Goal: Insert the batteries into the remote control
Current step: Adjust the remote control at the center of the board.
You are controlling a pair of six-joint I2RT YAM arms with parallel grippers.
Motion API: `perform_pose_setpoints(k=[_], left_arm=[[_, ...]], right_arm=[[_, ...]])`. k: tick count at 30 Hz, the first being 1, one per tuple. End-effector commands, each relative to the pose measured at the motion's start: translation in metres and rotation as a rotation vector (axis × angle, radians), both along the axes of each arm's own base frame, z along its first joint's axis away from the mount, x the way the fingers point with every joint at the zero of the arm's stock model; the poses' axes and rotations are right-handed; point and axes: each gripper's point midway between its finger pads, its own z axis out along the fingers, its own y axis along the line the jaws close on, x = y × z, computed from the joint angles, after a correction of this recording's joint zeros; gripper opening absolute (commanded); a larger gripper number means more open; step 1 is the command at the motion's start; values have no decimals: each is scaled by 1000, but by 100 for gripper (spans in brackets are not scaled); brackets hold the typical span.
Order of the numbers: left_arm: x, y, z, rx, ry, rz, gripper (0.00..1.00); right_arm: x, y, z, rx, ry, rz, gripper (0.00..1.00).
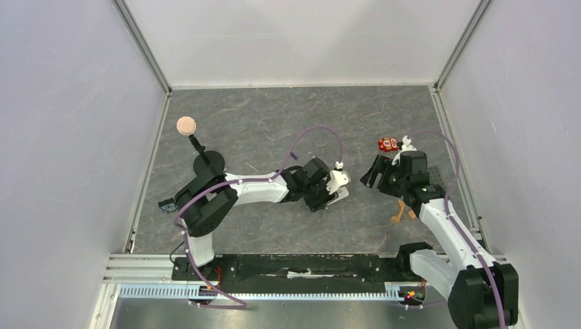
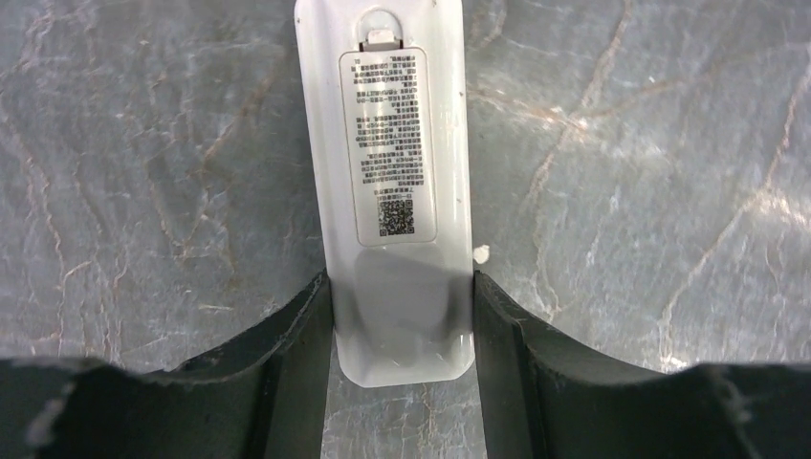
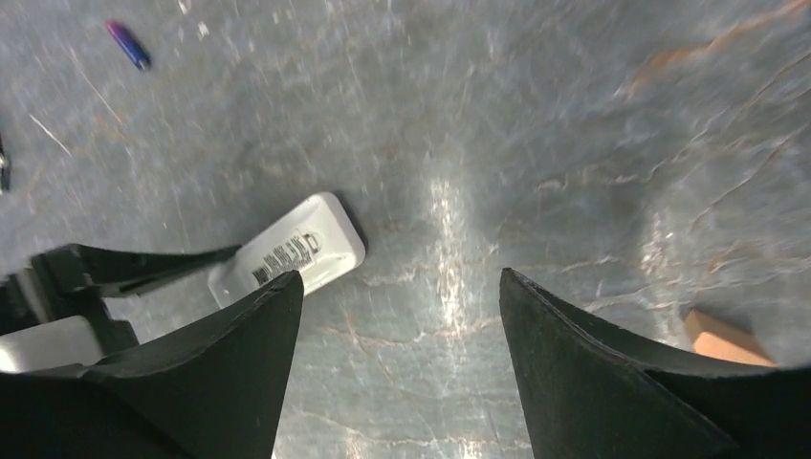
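The remote control (image 2: 397,172) lies back up on the grey mat, a printed label and a small latch showing. My left gripper (image 2: 402,330) is shut on its near end, a finger pressed to each long side. In the top view the left gripper (image 1: 327,194) sits mid-table with the remote (image 1: 339,184) poking out to the right. My right gripper (image 1: 373,175) hovers just right of it, open and empty. From the right wrist, the right gripper (image 3: 402,287) frames bare mat, the remote's end (image 3: 296,247) sits by its left finger, and one of the batteries (image 3: 127,45) lies far off at the upper left.
A small red block (image 1: 388,144) lies beyond the right gripper. Tan wooden pieces (image 1: 401,212) sit beside the right arm, one of them (image 3: 727,339) showing in the right wrist view. A pink disc on a black stand (image 1: 186,125) rises at the left, with a blue ridged box (image 1: 166,204) near the left wall.
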Motion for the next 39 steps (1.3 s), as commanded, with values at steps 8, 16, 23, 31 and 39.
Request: perform_pose_setpoints(k=[8, 16, 23, 31, 39], left_arm=[[-13, 18, 9, 53, -72, -174, 72], [-12, 21, 47, -104, -121, -36, 79], [-12, 48, 74, -273, -139, 228, 80], [2, 117, 91, -491, -160, 759, 85], [-9, 128, 89, -509, -26, 871, 83]], right_arm=[[-23, 56, -39, 98, 87, 229, 75], [-20, 75, -54, 106, 117, 193, 68], [-20, 89, -63, 180, 115, 99, 44], [-13, 93, -55, 181, 68, 95, 53], [2, 83, -65, -5, 95, 154, 73]])
